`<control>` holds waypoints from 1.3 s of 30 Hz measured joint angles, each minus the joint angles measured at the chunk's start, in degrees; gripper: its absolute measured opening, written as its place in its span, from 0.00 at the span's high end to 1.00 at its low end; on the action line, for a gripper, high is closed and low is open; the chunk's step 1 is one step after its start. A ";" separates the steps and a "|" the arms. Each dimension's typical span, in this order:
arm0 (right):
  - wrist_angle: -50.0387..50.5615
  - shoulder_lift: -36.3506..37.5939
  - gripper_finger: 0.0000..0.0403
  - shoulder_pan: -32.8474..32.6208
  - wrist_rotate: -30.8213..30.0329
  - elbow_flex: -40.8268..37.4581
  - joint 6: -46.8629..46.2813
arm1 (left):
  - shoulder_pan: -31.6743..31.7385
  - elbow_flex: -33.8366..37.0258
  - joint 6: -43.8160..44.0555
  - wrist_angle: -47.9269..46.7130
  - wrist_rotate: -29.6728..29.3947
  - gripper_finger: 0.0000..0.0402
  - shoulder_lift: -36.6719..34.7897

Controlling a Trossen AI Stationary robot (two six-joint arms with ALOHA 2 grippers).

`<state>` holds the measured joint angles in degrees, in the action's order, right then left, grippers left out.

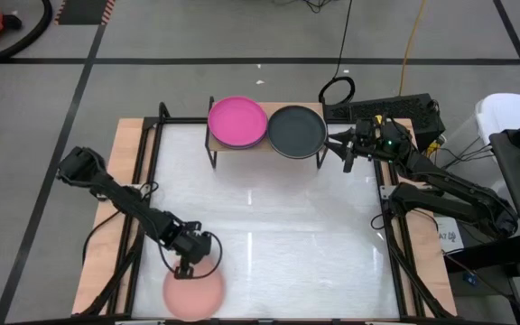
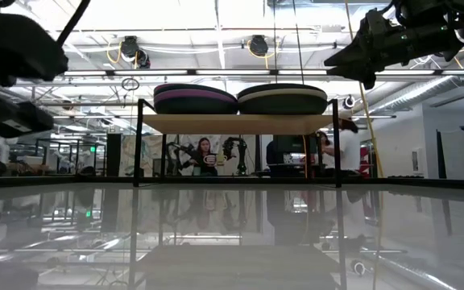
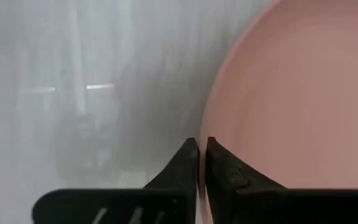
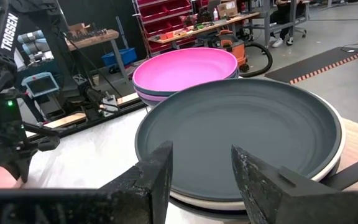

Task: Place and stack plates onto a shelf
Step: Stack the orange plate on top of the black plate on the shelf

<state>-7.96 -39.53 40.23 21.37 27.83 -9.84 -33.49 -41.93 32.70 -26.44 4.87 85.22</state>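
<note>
Shelf (image 1: 269,144) top filled by two plate stacks (image 1: 236,122); table (image 1: 269,226) centre open.

A robotics lab or workshop is shown. Beyond the far edge of the table (image 1: 260,226), an open hall with exposed ceiling ducts and strip lights is seen. Other robot arms (image 2: 236,153) are mounted at benches, where people (image 2: 204,155) are seated or standing. Red parts shelving (image 4: 166,15), a shop vacuum (image 4: 244,50) and floor cables (image 1: 413,45) are also seen.
</note>
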 joint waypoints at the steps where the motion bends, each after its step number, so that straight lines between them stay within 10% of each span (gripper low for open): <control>1: 0.02 0.00 0.64 0.00 0.00 0.00 -0.01 | 0.26 0.03 0.01 0.16 -0.21 0.97 -0.48; 17: 3.72 7.20 0.64 0.00 0.26 0.00 0.45 | 12.81 0.11 -2.49 10.87 -12.32 0.97 -13.18; 29: 6.14 16.12 0.64 0.00 0.11 -6.76 0.31 | 27.98 0.01 -8.23 31.03 -6.80 0.97 -16.99; 39: -13.90 24.07 0.64 -0.22 0.02 -21.48 -7.34 | 40.29 -16.64 -16.83 17.61 -3.49 0.97 -16.97</control>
<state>-21.86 -15.46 40.01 21.39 6.36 -17.18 6.80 -58.57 15.87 -8.84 1.37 68.25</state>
